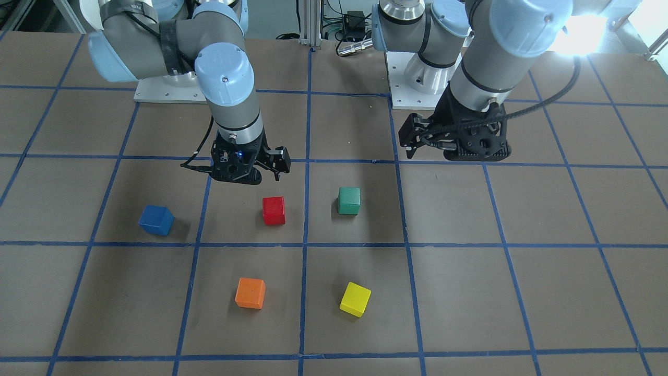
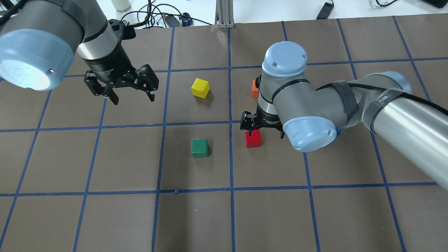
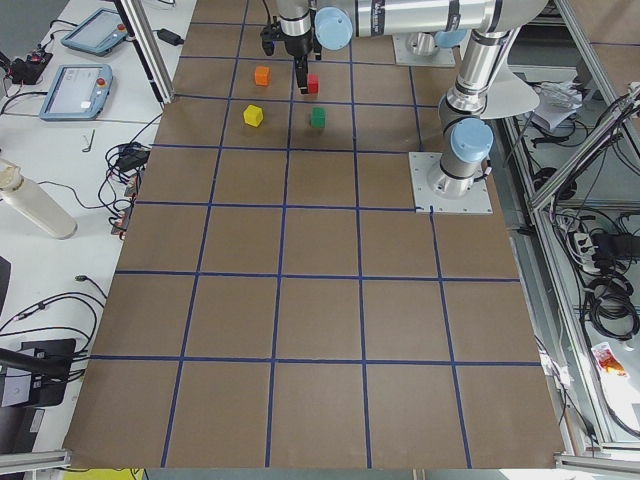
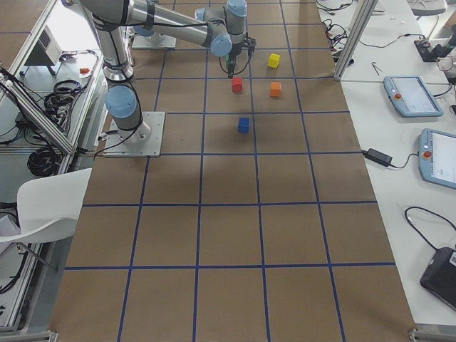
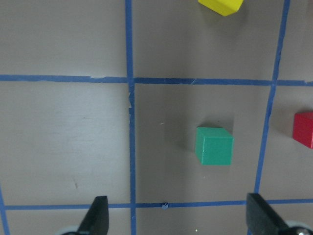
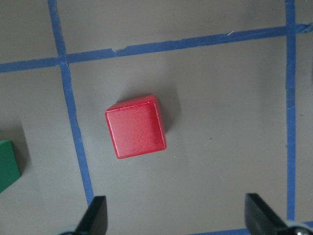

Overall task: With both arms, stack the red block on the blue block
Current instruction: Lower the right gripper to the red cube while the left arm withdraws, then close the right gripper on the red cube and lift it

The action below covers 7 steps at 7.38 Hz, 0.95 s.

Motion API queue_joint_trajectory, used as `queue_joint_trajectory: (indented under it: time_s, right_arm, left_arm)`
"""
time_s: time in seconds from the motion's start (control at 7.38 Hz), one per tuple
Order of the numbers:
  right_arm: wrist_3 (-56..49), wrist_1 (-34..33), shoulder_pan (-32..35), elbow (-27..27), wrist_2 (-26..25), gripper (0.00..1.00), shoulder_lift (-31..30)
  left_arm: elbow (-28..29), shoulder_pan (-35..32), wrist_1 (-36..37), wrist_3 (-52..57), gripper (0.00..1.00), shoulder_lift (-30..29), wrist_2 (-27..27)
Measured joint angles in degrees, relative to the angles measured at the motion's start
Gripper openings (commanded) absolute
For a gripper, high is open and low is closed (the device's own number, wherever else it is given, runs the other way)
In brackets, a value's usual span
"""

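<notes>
The red block [image 1: 274,210] sits on the table just in front of my right gripper [image 1: 258,172], which hovers above it, open and empty. In the right wrist view the red block [image 6: 136,126] lies between and ahead of the spread fingertips [image 6: 95,218]. The blue block [image 1: 156,220] sits alone, about one grid square from the red one, on the robot's right. In the overhead view it is hidden under the right arm. My left gripper [image 2: 133,99] is open and empty, held above the table well away from both blocks.
A green block [image 1: 348,201] sits beside the red one, towards the left arm. An orange block [image 1: 250,293] and a yellow block [image 1: 355,299] lie farther from the robot. Blue tape lines grid the brown table [image 1: 522,292].
</notes>
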Motion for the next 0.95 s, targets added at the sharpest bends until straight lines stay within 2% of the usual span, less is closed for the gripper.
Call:
queue_joint_trajectory:
  time_s: [0.54, 0.68, 0.81, 0.95]
  right_arm:
    - [1.6, -10.9, 2.7, 0.4, -1.2, 1.0, 8.4]
    - [0.1, -11.8, 2.8, 0.4, -2.1, 0.97, 9.7]
    - [-2.0, -12.1, 2.8, 0.5, -2.6, 0.72, 10.2]
    - [-3.5, -12.2, 2.8, 0.5, -2.7, 0.35, 10.7]
  left_arm:
    - [-1.2, 1.5, -0.1, 1.2, 1.0, 1.3, 0.7]
    - [-1.4, 1.5, -0.1, 1.2, 1.0, 1.3, 0.6]
    - [-1.5, 1.5, -0.1, 1.2, 1.0, 1.3, 0.6]
    - [-1.5, 1.5, -0.1, 1.2, 1.0, 1.3, 0.6]
